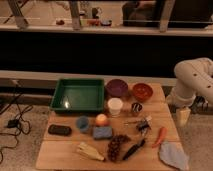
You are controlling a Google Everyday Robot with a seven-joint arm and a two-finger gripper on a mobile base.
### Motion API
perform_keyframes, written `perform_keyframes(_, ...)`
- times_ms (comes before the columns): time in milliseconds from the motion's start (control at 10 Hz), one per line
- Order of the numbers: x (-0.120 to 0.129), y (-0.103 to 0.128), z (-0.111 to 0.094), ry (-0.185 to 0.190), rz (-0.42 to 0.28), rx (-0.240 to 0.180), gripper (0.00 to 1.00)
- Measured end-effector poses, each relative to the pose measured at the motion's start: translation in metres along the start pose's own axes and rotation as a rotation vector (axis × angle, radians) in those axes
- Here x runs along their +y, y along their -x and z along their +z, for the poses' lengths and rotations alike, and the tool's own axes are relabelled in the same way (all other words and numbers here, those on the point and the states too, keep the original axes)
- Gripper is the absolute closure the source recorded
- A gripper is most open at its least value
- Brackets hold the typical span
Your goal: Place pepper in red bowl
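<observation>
The pepper [161, 136], slim and orange-red, lies on the wooden table [60, 155] near its right edge, between a metal utensil and a grey cloth. The red bowl [142, 91] stands at the back right of the table, next to a dark purple bowl [117, 87]. My white arm [192, 80] bends in from the right. My gripper [183, 116] hangs below it, just off the table's right edge. It is to the right of the red bowl and up and to the right of the pepper, and touches neither.
A green tray [79, 95] is at the back left. A white cup [115, 106], a metal cup [136, 107], an orange ball [101, 119], a blue sponge [103, 132], a black-handled tool [134, 149] and a grey cloth [173, 155] crowd the table. Cables lie on the floor at the left.
</observation>
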Motion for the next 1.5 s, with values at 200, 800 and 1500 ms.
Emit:
perform_keyframes(200,0.023,-0.026,0.009,0.003,0.042,-0.081,0.20)
perform_keyframes(800,0.068,-0.019,0.035,0.028,0.032,-0.169,0.20)
perform_keyframes(1500,0.054,0.017,0.067,-0.031,-0.321,-0.234,0.20)
